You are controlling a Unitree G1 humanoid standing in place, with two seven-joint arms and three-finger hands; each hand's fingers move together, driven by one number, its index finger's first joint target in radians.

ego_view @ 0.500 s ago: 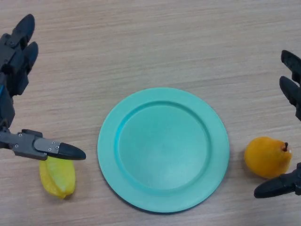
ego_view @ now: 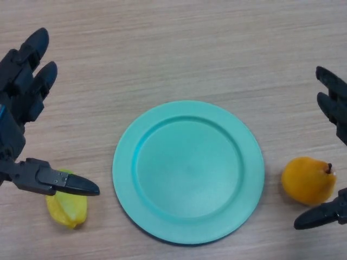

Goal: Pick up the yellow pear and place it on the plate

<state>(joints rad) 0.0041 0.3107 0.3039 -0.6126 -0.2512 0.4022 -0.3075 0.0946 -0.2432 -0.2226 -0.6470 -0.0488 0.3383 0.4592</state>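
1. At the table's right side, the yellow pear (ego_view: pixel 307 180) lay on the bare wood, just beside the rim of the teal plate (ego_view: pixel 188 171) and not touching it.
2. The right hand (ego_view: pixel 333 111) bracketed the pear with fingers spread straight above it and the thumb below; nothing was clamped, so I judged the step to be the approach before the grasp.
3. The next move called for closing fingers and thumb round the pear, lifting, and carrying it left over the plate's rim.
4. The left hand (ego_view: pixel 24 103) hovered with fingers apart over a pale yellow fruit (ego_view: pixel 66 206) lying left of the plate; its thumb crossed above that fruit.
5. The plate held nothing, and the wood between pear and rim was open. The pear sat near the view's right edge.
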